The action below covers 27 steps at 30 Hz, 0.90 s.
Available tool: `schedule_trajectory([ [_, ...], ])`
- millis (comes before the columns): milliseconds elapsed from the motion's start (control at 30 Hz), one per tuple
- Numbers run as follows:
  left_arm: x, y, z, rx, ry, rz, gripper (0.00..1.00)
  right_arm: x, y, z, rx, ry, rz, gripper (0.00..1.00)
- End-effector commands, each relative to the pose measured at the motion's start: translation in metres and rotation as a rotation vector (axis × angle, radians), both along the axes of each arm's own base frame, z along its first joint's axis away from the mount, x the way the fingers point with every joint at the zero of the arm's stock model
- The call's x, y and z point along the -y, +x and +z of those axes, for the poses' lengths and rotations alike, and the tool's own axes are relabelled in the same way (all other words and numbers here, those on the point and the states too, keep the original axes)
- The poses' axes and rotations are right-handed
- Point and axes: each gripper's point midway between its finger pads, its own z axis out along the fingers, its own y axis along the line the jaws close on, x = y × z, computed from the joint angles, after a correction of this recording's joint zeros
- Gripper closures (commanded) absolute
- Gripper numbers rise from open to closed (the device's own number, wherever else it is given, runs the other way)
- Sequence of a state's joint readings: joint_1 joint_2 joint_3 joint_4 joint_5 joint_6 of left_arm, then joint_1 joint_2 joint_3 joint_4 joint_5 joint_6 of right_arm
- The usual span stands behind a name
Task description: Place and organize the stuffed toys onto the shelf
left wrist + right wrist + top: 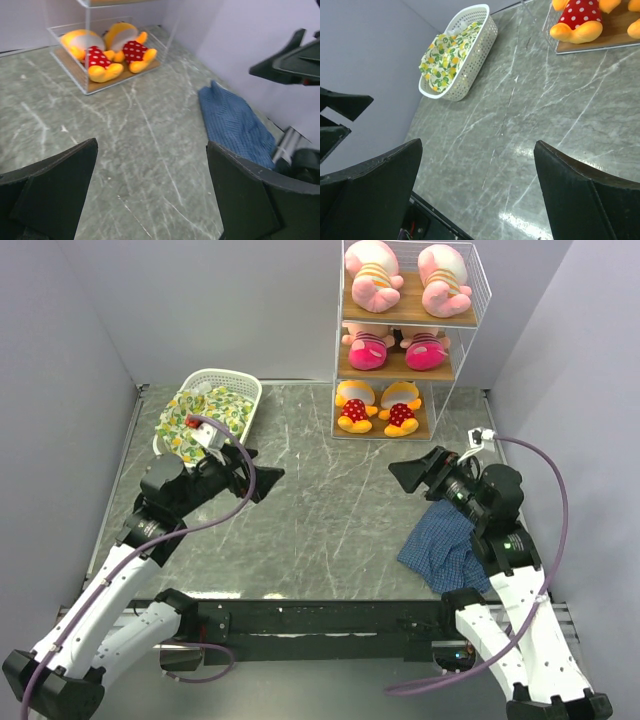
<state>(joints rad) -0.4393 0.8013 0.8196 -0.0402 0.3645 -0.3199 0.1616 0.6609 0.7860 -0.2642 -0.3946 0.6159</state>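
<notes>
The bench [330, 510] is a grey-green slab veined with pale streaks like marble, and light glares off it on its near part. Plain pale lilac-grey walls [200, 300] close it in on the left, far and right sides. A black rail [320, 620] runs along its near edge, where the two arm bases sit.

The shelf [410, 318] stands on the bench at the far side, right of centre, against the far wall. All six stuffed toys are on it, two to a board. The two pink striped piglets [374, 278] lie side by side on the top board. The two pink-clad dolls [367, 348] are on the middle one. The two orange-yellow bears [354, 407] in red dotted shirts are on the bottom one (each pair is roughly level, feet toward the near side).

A white lattice basket [247, 390] sits at the far left, holding a green-yellow patterned cloth [200, 420]. A blue plaid cloth [440, 545] lies crumpled on the bench at the near right, partly under the right arm.

The left claw [262, 468] hovers over the left part of the bench, its jaws spread wide with nothing between them. The right claw [412, 468] hangs over the right part, near the shelf, likewise agape and empty. The two claws point toward each other across bare marble, well apart.
</notes>
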Motion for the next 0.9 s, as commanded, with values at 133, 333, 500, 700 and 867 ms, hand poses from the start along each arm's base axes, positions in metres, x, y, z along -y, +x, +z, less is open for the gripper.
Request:
schedule_trajectory([
  [133,0.007,-0.014,0.013,0.066,-0.017,-0.072,0.04,0.005,-0.005,0.0,0.041,-0.067,-0.01,0.0],
  [333,-0.004,-0.009,0.017,0.094,-0.014,-0.003,0.04,-0.002,-0.002,0.002,0.018,-0.055,0.029,0.0],
  [500,-0.005,-0.008,0.018,0.103,-0.011,0.011,0.04,-0.004,0.0,0.002,0.007,-0.053,0.041,0.0],
  [700,-0.006,-0.01,0.02,0.109,-0.013,0.01,0.04,-0.006,0.002,0.002,-0.005,-0.049,0.046,0.0],
  [867,-0.006,-0.01,0.019,0.107,-0.013,0.01,0.04,-0.006,0.004,0.002,-0.01,-0.045,0.049,0.0],
])
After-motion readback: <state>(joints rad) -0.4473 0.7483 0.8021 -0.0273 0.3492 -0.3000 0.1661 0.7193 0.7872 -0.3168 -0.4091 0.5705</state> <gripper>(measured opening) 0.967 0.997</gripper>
